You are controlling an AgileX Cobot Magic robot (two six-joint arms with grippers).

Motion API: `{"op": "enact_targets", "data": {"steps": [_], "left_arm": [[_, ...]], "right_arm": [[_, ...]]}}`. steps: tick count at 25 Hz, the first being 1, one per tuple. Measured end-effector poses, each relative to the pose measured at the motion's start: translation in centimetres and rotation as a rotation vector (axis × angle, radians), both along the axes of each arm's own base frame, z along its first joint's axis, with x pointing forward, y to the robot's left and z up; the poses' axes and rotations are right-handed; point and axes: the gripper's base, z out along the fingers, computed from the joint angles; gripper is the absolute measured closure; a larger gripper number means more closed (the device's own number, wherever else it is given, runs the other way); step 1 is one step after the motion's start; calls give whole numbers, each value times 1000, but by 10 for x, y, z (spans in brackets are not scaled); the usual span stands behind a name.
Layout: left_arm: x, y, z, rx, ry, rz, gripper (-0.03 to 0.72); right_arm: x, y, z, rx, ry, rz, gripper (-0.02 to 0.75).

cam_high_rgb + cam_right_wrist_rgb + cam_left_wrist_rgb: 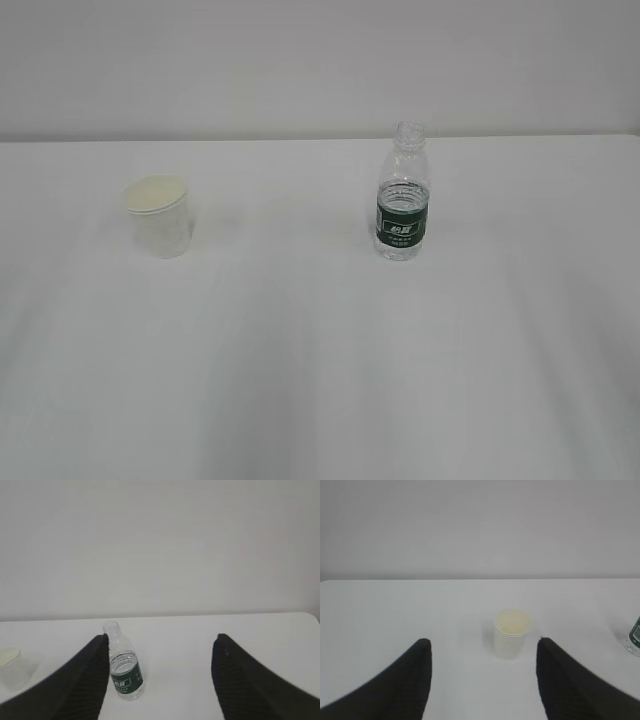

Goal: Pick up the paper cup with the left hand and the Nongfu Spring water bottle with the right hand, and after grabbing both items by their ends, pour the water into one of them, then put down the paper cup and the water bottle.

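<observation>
Small cream paper cup (158, 217) upright on white worktop (300, 350), well left of clear green-labelled plastic bottle (403, 195). Left end effector (482, 680) and right end effector (160, 677) both released, empty.

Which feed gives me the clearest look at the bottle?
The exterior view: the bottle stands whole and unobstructed. The right wrist view shows it whole beside a claw finger; the left wrist view catches only a sliver at the right edge.

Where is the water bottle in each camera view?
Exterior view: the water bottle stands upright right of centre on the white table.
Left wrist view: only a sliver shows at the right edge.
Right wrist view: lower left, beside the left finger.
Shared landmark: the paper cup, to its left in every view.
</observation>
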Motion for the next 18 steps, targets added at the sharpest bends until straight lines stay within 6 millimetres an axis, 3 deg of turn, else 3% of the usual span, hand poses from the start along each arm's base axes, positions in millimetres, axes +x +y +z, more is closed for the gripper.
{"op": "enact_targets", "data": {"steps": [5, 10, 18], "left_arm": [[24, -2, -2, 3, -12, -1, 218], [36, -2, -5, 3, -6, 7, 220], [60, -3, -12, -63, -1, 31, 225]], "right_arm": [[22, 1, 2, 6, -27, -12, 255], [43, 2, 5, 16, -92, -27, 255], [76, 5, -13, 12, 23, -31, 255]]}}
